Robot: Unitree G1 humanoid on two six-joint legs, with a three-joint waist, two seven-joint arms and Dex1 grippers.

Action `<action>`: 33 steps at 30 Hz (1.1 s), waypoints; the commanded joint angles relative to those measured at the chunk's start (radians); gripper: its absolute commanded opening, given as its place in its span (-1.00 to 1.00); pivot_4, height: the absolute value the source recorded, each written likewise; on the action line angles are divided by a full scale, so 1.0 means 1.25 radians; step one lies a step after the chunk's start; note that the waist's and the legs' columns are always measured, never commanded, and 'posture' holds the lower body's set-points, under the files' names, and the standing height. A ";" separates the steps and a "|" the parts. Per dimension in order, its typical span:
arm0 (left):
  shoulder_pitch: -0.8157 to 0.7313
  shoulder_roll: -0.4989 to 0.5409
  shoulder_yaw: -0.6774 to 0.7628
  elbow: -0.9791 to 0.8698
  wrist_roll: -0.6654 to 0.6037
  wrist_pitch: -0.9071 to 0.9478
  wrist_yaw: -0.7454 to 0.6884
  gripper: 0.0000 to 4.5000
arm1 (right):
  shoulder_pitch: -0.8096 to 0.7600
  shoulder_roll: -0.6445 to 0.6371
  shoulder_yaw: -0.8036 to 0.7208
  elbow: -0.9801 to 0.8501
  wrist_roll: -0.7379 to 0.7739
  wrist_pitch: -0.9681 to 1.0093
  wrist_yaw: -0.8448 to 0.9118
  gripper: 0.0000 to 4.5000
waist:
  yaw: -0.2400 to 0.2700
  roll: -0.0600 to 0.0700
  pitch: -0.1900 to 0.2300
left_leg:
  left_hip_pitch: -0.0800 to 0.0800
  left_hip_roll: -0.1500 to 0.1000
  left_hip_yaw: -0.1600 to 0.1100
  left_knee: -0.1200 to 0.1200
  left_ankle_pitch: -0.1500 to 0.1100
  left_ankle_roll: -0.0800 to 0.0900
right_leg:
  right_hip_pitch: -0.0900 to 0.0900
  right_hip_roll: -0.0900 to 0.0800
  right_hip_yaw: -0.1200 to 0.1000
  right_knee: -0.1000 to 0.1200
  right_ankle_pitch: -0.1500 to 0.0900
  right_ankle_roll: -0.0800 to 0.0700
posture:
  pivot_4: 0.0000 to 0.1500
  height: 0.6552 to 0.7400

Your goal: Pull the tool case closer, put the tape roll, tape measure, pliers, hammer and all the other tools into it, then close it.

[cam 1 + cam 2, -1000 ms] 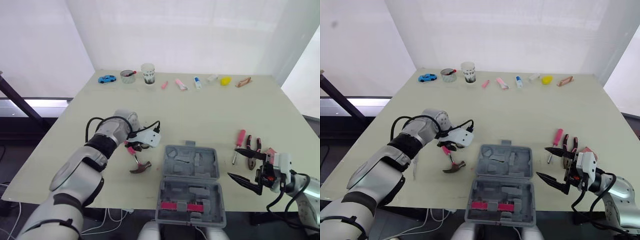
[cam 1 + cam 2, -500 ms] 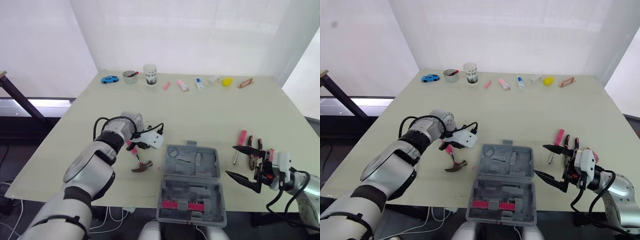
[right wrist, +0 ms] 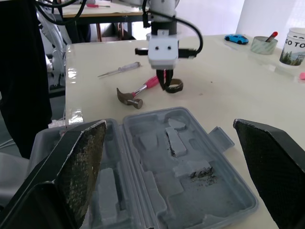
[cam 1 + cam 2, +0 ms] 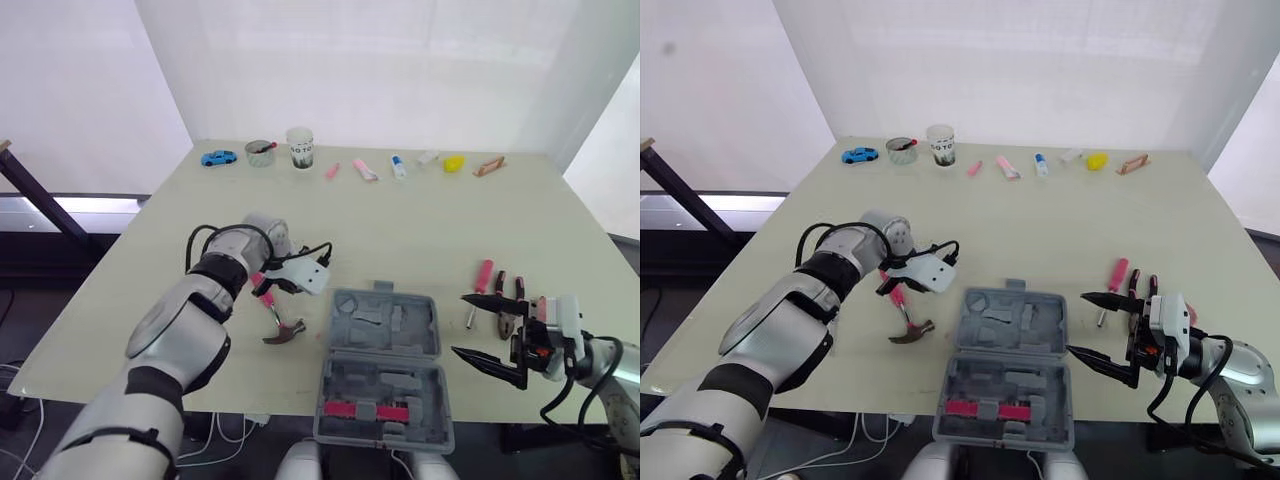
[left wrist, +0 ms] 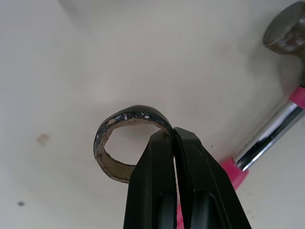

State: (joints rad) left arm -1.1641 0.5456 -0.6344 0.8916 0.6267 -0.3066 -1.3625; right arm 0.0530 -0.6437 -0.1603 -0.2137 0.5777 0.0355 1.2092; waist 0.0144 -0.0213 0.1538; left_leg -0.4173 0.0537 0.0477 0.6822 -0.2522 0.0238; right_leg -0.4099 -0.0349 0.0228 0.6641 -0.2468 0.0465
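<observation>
Left wrist view shows left end effector (image 5: 174, 136) pinching tape roll (image 5: 114, 169).

Tool case (image 4: 400, 385): grey moulded plastic, laid fully open at the near table edge with the hinge across the middle. A pink-and-black item is seated in the near half.

Hammer (image 4: 281, 332): dark head, chrome shaft and pink grip. It is laid flat just left of the case, head nearest.

Tape roll (image 5: 133, 113): a thin dark ring with a brown inner face. Its wall is pinched by the closed left gripper (image 5: 172, 133), just beside the hammer's grip.

Pliers (image 4: 500, 290), dark-red-handled, and a pink-handled screwdriver (image 4: 482, 275) are laid side by side right of the case.
</observation>
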 commanded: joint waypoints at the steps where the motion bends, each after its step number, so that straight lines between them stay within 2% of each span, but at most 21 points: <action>1: -0.014 0.005 0.032 -0.111 -0.044 0.034 -0.063 -0.99 | 0.003 -0.018 -0.036 -0.022 0.027 0.008 0.002 1.00 | 0.000 0.000 0.000 | 0.000 0.000 0.000 0.000 0.000 0.000 | 0.000 0.000 0.000 0.000 0.000 0.000 | 1.00 1.00; 7: 0.012 -0.019 0.057 -0.278 -0.137 0.112 -0.165 -0.99 | 0.038 -0.037 -0.075 0.001 0.028 0.004 0.015 1.00 | 0.000 0.000 0.000 | 0.000 0.000 0.000 0.000 0.000 0.000 | 0.000 0.000 0.000 0.000 0.000 0.000 | 1.00 1.00; 12: 0.019 -0.053 0.031 -0.305 -0.224 0.191 -0.202 -0.99 | 0.057 -0.045 -0.089 0.015 0.024 -0.004 0.015 1.00 | -0.003 0.000 0.000 | 0.001 0.000 0.000 0.000 0.000 0.000 | 0.000 0.001 0.001 0.001 0.000 0.000 | 1.00 1.00; 18: 0.014 -0.124 0.021 -0.208 -0.271 0.186 -0.191 -0.99 | 0.079 -0.049 -0.103 0.013 0.021 -0.008 0.020 1.00 | -0.001 0.000 0.000 | 0.001 0.000 0.000 0.000 0.000 0.000 | 0.000 0.001 0.001 0.001 0.000 0.000 | 1.00 1.00; 22: 0.016 -0.125 0.016 -0.118 -0.284 0.123 -0.201 -0.99 | 0.098 -0.049 -0.113 0.009 0.012 -0.021 0.015 1.00 | -0.002 0.000 0.000 | 0.001 0.000 0.000 0.001 0.000 0.000 | 0.000 0.001 0.002 0.001 0.000 0.000 | 1.00 1.00; 27: -0.004 -0.149 0.043 -0.016 -0.325 0.112 -0.201 -0.99 | 0.119 -0.043 -0.104 -0.007 0.001 -0.030 0.004 1.00 | -0.002 0.000 0.000 | 0.001 0.000 0.000 0.000 0.000 0.000 | 0.000 0.002 0.002 0.001 0.000 0.000 | 1.00 1.00; 33: -0.040 -0.149 0.027 0.131 -0.269 0.011 -0.164 -0.99 | 0.128 -0.046 -0.113 -0.016 -0.012 -0.046 -0.009 1.00 | -0.001 0.000 0.000 | 0.000 0.000 0.000 0.001 0.000 0.000 | 0.000 0.002 0.002 0.001 0.000 0.000 | 1.00 1.00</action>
State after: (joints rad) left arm -1.1782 0.3610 -0.5987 1.0048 0.2588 -0.2303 -1.5544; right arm 0.2108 -0.6966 -0.2635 -0.2023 0.5684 0.0112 1.2077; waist 0.0134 -0.0210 0.1540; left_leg -0.4169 0.0535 0.0475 0.6830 -0.2523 0.0239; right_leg -0.4100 -0.0330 0.0254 0.6646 -0.2469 0.0465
